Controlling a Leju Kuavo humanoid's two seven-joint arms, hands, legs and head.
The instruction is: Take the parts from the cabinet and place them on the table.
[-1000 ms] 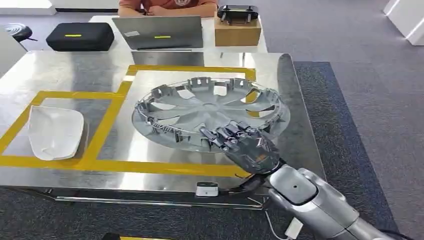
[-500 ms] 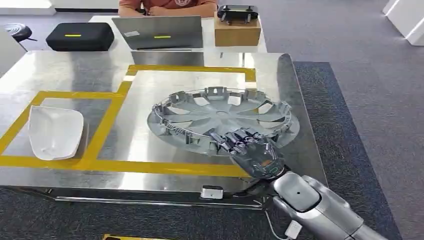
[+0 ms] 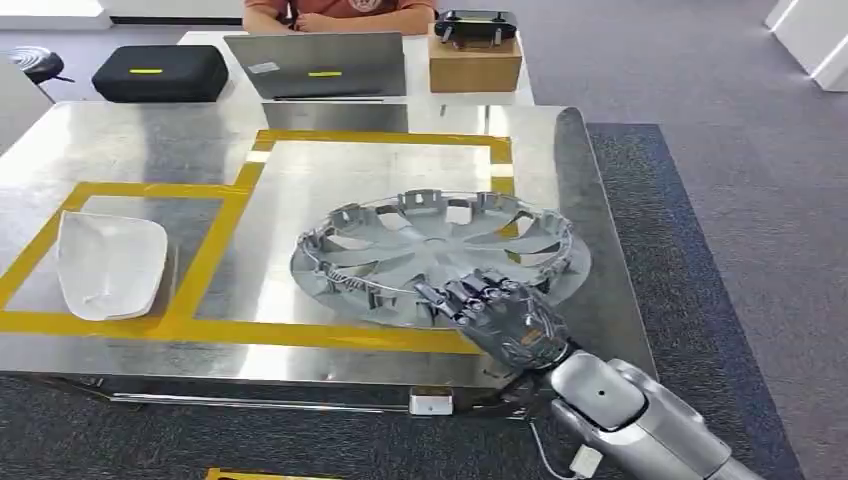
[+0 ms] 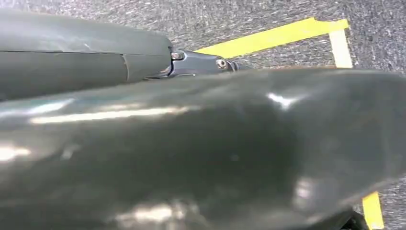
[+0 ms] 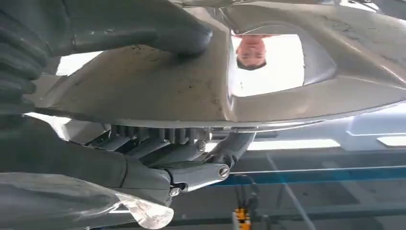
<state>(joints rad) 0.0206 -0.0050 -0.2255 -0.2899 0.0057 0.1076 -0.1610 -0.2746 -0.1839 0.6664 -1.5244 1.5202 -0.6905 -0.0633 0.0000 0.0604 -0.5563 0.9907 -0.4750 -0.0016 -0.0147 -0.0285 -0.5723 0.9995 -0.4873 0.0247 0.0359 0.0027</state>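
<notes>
The right hand [image 3: 505,318] grips the near rim of the silver wheel cover [image 3: 435,250], fingers over the rim and thumb [image 5: 143,28] pressed on its face. The cover sits near the tabletop's [image 3: 120,140] right edge and front edge, over the yellow tape. A white part [image 3: 108,264] lies near the left edge.

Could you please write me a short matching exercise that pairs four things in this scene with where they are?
Things:
1. round silver plastic hubcap
2. white curved plastic shell
3. black zipped case
4. brown cardboard box

Places:
A. left yellow-taped square
B. far table, right of the laptop
C. held by the right hand
D. far table, left of the laptop

Pairs: 1-C, 2-A, 3-D, 4-B
</notes>
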